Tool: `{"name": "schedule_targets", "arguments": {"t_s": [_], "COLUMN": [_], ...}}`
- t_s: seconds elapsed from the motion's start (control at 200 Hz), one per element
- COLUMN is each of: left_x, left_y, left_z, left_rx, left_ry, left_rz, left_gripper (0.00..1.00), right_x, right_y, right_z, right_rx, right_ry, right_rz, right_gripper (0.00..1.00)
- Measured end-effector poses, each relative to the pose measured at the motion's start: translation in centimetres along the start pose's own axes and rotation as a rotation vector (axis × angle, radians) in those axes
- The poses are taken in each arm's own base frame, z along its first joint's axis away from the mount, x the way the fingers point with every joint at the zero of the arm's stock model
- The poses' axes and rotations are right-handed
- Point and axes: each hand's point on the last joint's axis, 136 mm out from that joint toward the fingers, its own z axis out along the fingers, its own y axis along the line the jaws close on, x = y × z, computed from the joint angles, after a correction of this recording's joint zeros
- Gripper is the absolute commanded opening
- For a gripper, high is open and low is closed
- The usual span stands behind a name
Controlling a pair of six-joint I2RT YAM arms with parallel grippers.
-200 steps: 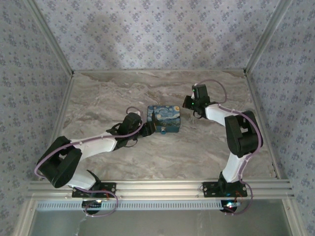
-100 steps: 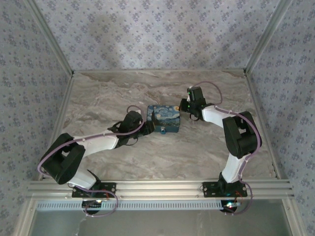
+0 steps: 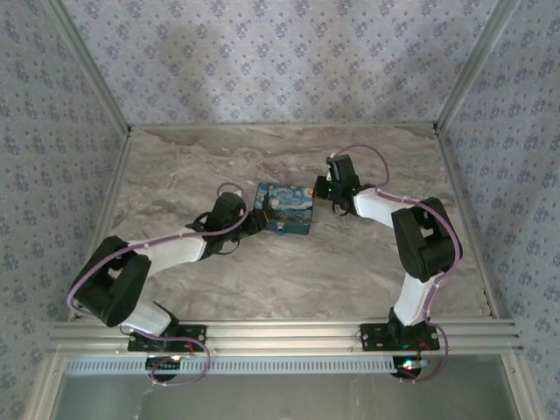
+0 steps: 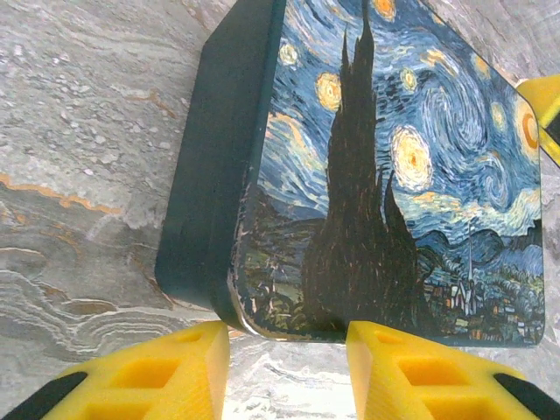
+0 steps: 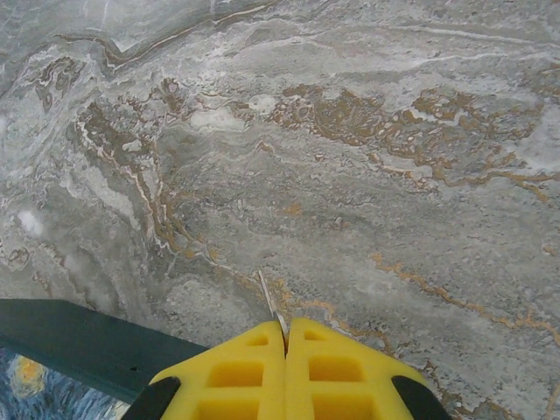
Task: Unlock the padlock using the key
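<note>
The left gripper (image 4: pixel 284 350) has its yellow fingers (image 4: pixel 157 372) spread, and the box (image 4: pixel 394 175) printed with a starry night painting lies just ahead of them on the bench (image 5: pixel 350 131), its near corner facing the gap between the fingertips. The right gripper (image 5: pixel 286 337) is pressed together, pinching what appears to be the key (image 5: pixel 269 299), of which a thin silvery edge sticks out forward from between the tips. The box's dark teal side sits just to the lower left of that gripper.
</note>
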Motion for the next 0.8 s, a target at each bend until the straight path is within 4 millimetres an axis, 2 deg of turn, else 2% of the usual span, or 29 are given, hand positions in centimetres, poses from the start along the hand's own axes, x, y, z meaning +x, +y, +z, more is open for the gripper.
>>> {"name": "schedule_targets", "arguments": {"t_s": [0.13, 0.315, 0.49, 0.67, 0.805], "left_x": [0.0, 0.3, 1.6, 3.8, 4.5], "left_y": [0.0, 0.1, 0.6, 1.2, 0.7], "left_z": [-0.8, -3.1, -4.4, -4.3, -3.0], "left_rx": [0.005, 0.038, 0.058, 0.075, 0.108], "left_ry": [-0.007, -0.041, -0.044, -0.009, -0.001], "left_rz": [0.001, 0.013, 0.039, 0.064, 0.079], "left_gripper": [0.55, 0.76, 0.88, 0.9, 0.89], "right_x": [0.3, 0.7, 0.7, 0.7, 0.7], "right_y": [0.5, 1.0, 1.0, 1.1, 1.1], "right_z": [0.1, 0.1, 0.1, 0.1, 0.1], "right_rx": [-0.012, -0.024, -0.024, -0.028, -0.03], "right_ry": [0.009, 0.02, 0.02, 0.022, 0.024], "right_rz": [-0.007, -0.013, -0.013, -0.013, -0.013], "right_gripper": [0.0, 0.0, 0.0, 0.0, 0.0]}}
